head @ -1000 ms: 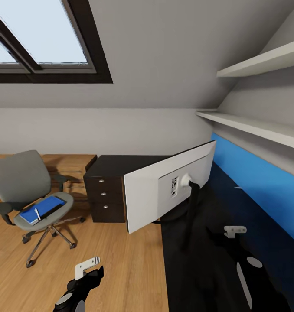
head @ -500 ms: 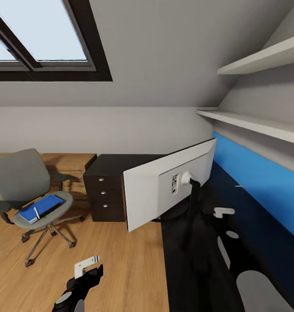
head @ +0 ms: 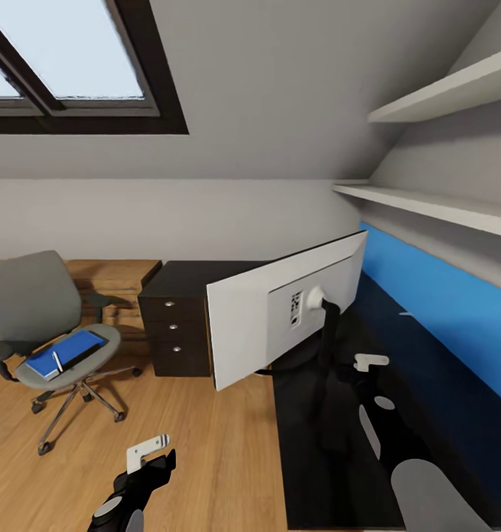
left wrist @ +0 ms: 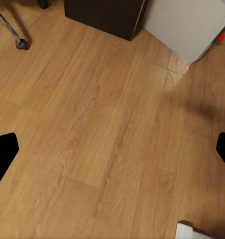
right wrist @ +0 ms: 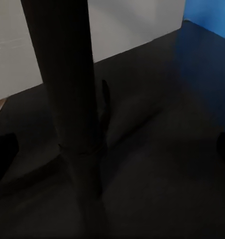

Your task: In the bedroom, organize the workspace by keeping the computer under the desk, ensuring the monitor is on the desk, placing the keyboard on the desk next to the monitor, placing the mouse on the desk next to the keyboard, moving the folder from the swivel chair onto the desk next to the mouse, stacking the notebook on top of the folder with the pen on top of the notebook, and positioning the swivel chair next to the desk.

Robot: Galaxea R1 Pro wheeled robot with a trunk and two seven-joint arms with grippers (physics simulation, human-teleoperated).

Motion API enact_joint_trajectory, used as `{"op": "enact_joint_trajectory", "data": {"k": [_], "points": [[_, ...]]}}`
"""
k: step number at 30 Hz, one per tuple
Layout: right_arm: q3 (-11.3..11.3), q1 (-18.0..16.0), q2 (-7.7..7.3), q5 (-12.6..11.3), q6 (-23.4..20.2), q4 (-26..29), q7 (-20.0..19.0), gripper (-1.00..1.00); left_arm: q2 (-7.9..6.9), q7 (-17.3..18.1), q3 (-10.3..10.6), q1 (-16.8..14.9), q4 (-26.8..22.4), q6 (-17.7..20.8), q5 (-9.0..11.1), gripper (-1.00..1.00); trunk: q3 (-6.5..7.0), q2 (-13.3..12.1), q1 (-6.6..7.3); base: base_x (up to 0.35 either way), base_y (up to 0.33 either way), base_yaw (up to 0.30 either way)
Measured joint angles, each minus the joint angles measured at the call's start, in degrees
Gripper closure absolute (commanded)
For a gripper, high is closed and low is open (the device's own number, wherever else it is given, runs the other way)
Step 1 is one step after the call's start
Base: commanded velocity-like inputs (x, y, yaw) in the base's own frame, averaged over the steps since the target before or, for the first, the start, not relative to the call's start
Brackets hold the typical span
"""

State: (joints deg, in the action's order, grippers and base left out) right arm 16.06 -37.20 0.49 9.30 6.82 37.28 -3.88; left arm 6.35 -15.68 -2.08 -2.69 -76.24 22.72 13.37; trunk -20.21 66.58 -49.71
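monitor (head: 280, 318) stands on the desk (head: 309, 458), its white back toward the robot and its dark stand post (right wrist: 72, 99) rising from a flat base. right gripper (head: 369, 363) hangs low over the desk just beside that post; the right wrist view looks straight along it, fingertips wide apart at the frame edges, nothing between them. left gripper (head: 148, 452) hovers over the wood floor (left wrist: 102, 124), jaws spread and empty.

folder (head: 66, 352) lies on the swivel chair (head: 40, 325) seat, well apart from the desk, with a pen (head: 57, 360) across it and a dark strip beside it (notebook probably, too small to be sure).

judgement: the step in hand looks like taking the monitor by its stand to turn or shift it. best to centre the post between the fingers, grip low near the base so the wide screen does not tip, and move slowly, keeping the base flat on the desk.

writing: a small label panel on the monitor's back, unreadable. no brand legible.
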Motion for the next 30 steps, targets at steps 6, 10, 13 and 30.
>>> {"op": "enact_joint_trajectory", "data": {"k": [6, 10, 13, 30], "points": [[0.0, 0.0, -0.27, 0.1, 0.3, -0.2, -0.1, -1.0, 0.02, 0.0, 0.0, 0.0, 0.0, 0.0, 0.0, -1.0, -0.37, 0.8, -0.44, 0.0, 0.0, -0.005], [0.0, 0.1, -0.34, 0.1, 0.3, -0.2, -0.1, -1.0, 0.02, 0.0, 0.0, 0.0, -0.1, 0.0, 0.0, -1.0, -1.09, 2.4, -1.32, 0.0, 0.0, 0.0], [0.0, 0.1, -0.35, 0.1, 0.3, -0.3, -0.1, -1.0, 0.01, 0.0, 0.0, 0.0, -0.1, 0.0, -0.1, -1.0, -1.63, 3.6, -1.98, 0.0, 0.0, 0.0], [-0.5, -0.3, 0.12, 0.1, -3.6, -1.0, 1.9, -1.0, -0.05, 0.0, 0.0, 0.0, -0.1, 0.0, -0.1, -1.0, -4.68, 10.4, -5.71, 0.0, 0.0, 0.0]]}}
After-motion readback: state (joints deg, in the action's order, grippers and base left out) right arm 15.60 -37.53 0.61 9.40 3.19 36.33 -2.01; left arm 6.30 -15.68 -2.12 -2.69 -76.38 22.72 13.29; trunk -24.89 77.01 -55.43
